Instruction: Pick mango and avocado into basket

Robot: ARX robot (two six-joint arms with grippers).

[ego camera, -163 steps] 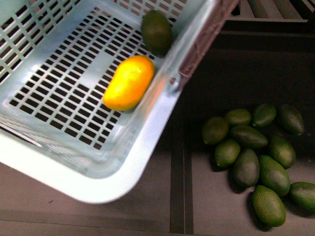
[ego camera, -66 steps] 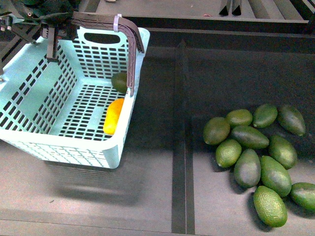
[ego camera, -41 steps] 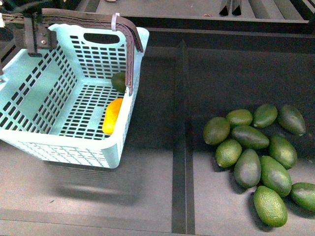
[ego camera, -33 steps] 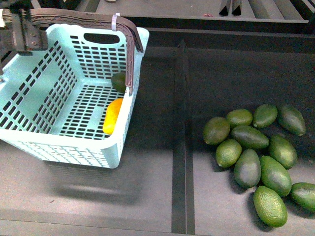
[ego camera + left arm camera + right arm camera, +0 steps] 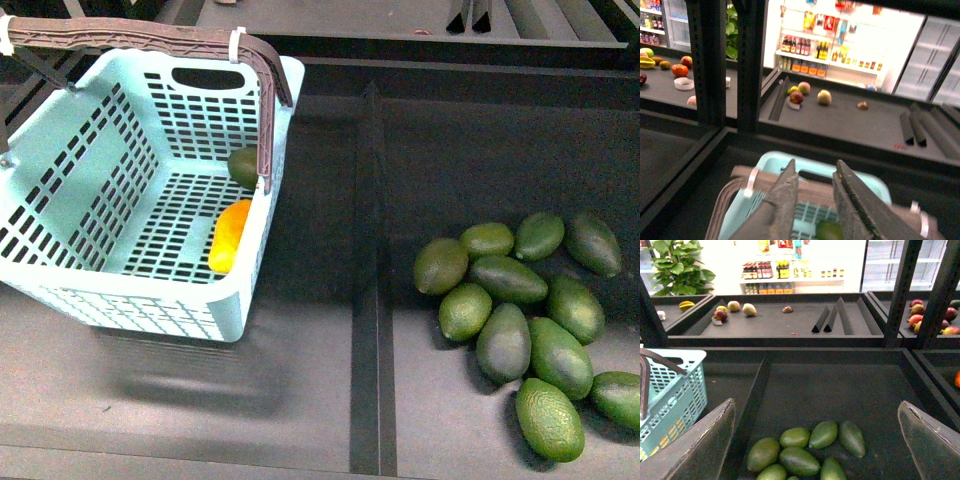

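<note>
A heap of loose avocados [image 5: 525,320] lies nearest on the dark shelf. Beyond, the basket [image 5: 60,290] holds the mango [image 5: 229,235] against its wall, the avocado [image 5: 243,167] behind it. The left gripper [image 5: 815,192] hangs above the handle [image 5: 140,38], jaws narrowly parted, empty; the right gripper [image 5: 815,440] stands wide.
</note>
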